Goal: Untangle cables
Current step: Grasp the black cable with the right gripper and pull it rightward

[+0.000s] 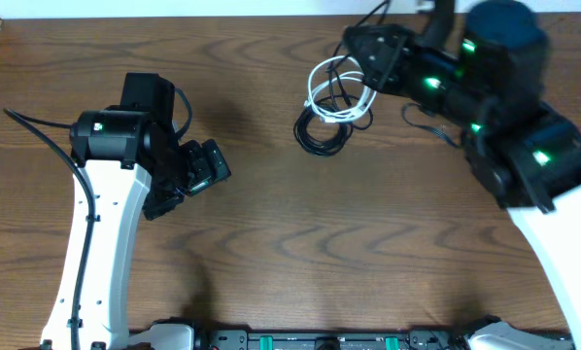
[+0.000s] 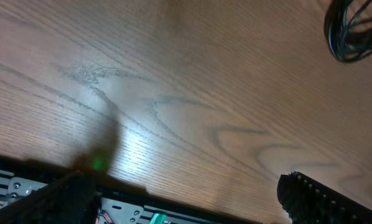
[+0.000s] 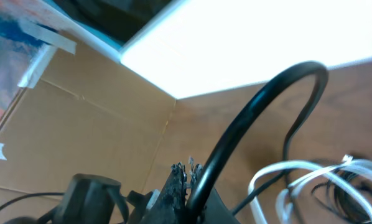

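Two arms work over the wooden table [image 1: 368, 243], and the cables [image 1: 327, 109] lie as one small bundle at its far side, right of centre, just in front of the right arm.

One white cable [image 1: 334, 86] is looped several times on the far side of the bundle. A black coil [image 1: 320, 134] lies on the near side, touching and overlapping the white loops. How many black cords make up that coil cannot be told from above.

The right arm's fingers [image 1: 363, 58] sit at the far right edge of the bundle. In the right wrist view these two fingers [image 3: 176, 183] are drawn together on a single black cable [image 3: 267, 106], which rises from between them in a tall arch and drops back to the table beside the white loops [image 3: 310, 177].

The left arm's fingers [image 1: 208, 165] hang above bare wood on the left half of the table, well apart from the bundle. In the left wrist view the two fingers [image 2: 323, 196] stand wide apart with nothing between them, and part of the black coil [image 2: 354, 31] shows at the top right corner.
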